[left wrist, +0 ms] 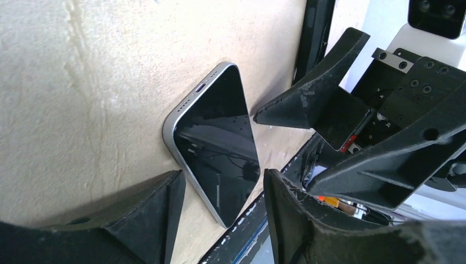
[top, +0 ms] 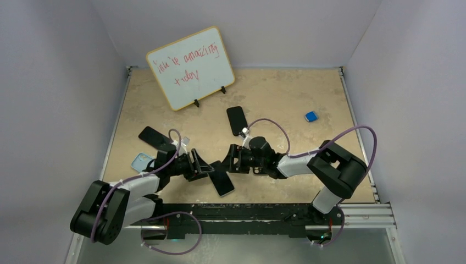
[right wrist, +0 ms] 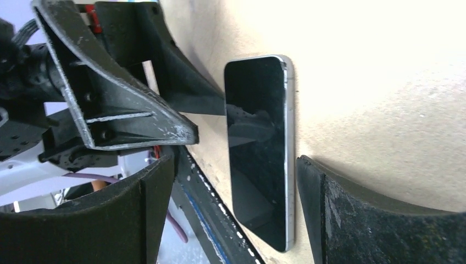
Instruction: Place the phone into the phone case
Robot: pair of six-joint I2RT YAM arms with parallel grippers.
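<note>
Nearest, by the table's (top: 286, 99) front edge, the left gripper (left wrist: 222, 179) and right gripper (right wrist: 235, 160) both stand spread wide around the phone (top: 222, 182), pinching nothing. It lies flat, screen up, dark glass with a silver rim, no case on it. Looks like nearly everything's left.

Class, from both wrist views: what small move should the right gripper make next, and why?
Probably close the right gripper on the phone: it lies flat on the table, its long edges between the open fingers. The left gripper is open too.
</note>
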